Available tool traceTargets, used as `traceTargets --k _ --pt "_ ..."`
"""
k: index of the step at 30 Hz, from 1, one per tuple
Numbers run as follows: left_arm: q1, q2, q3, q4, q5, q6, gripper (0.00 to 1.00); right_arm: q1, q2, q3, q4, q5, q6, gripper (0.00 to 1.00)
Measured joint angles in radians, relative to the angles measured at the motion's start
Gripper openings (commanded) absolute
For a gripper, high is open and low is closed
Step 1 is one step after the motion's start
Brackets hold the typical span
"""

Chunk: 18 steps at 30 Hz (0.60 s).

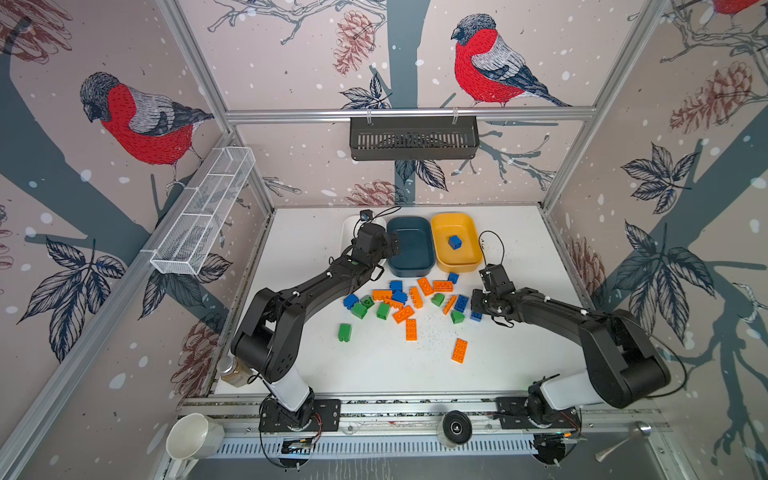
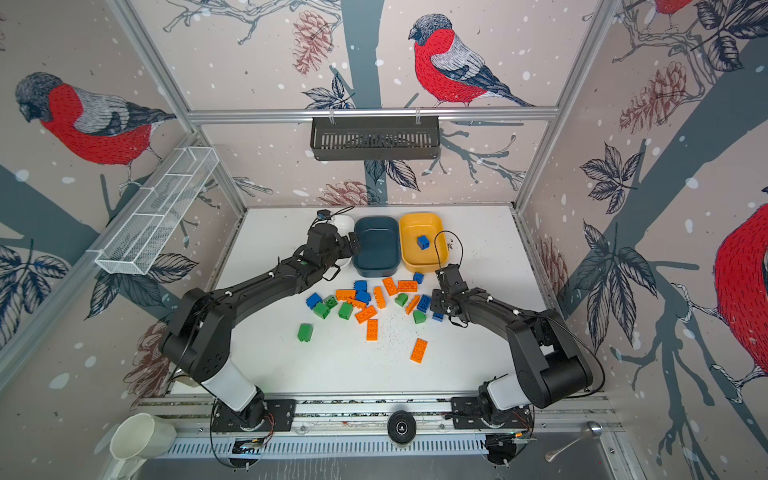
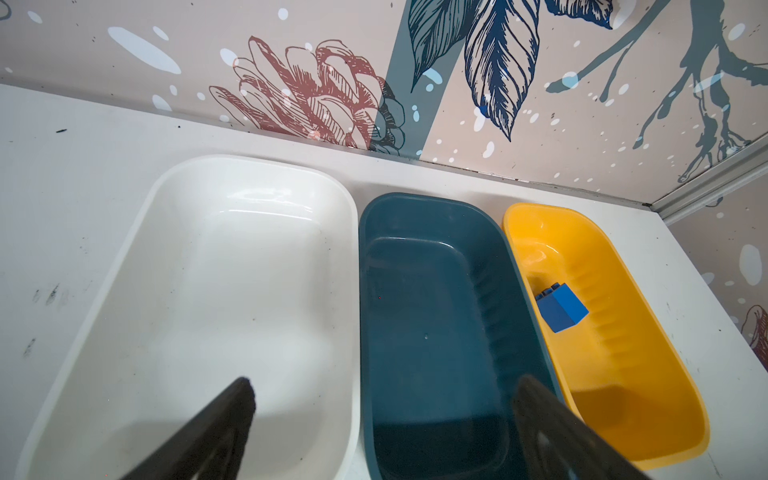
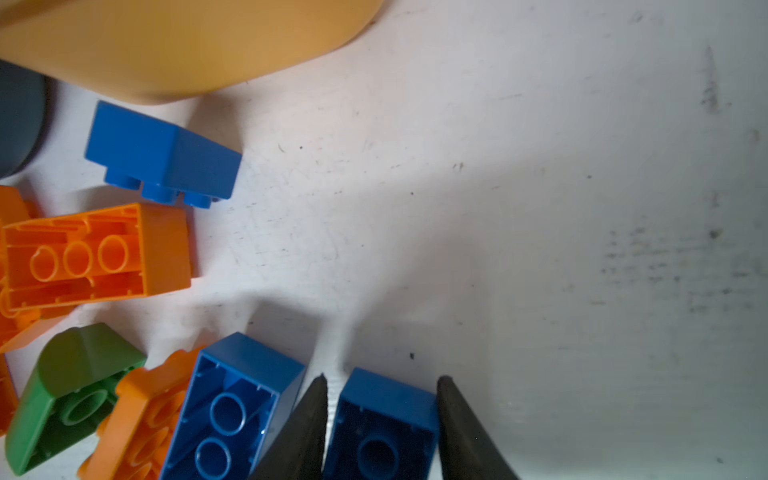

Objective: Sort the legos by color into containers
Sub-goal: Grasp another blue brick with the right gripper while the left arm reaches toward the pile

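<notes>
**Figure.** Sorting bricks by colour, read from near to far.

**Near.** An orange brick (image 1: 459,350) and a green brick (image 1: 344,332) lie apart from the rest on the white tabletop (image 1: 374,374).

**Middle.**
- The main scatter of bricks (image 1: 405,299), in orange, blue and green, sits mid-table.
- At its right edge my right jaws are closed against the two flat sides of a small blue brick (image 4: 382,428).
- That brick rests hollow side up on the tabletop and is not lifted.
- A longer blue brick (image 4: 232,407) lies just beside the outer face of one finger (image 4: 299,436).

**Far.**
- Three tubs stand side by side by the back wall. The white tub (image 3: 199,291) and the teal tub (image 3: 424,324) are empty.
- The yellow tub (image 3: 623,353) holds one blue brick (image 3: 561,309), so I judge that blue goes there.
- My left jaws hang over the near ends of the white and teal tubs. They are spread wide and hold nothing.

**Handling (judged).**
- The bricks look light, rigid and hard-shelled, with smooth walls that may slip.
- I would pinch across the flat sides, low and centred, and never on the studs.
- The neighbouring longer brick may be dragged along on the lift.

**Writing.** I can read no brand or lettering on the bricks or tubs.
</notes>
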Motion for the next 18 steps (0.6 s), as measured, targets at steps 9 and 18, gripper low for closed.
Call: traceTargets --k 9,18 --pt "-0.017 -0.045 -0.042 0.000 -0.064 -0.002 0.97 0.022 0.040 0.015 0.023 0.016 -0.019 0.43" --pt "-0.062 -0.108 -0.091 0.044 -0.153 0.003 0.97 0.039 0.034 0.020 0.005 0.057 -0.045 0.32"
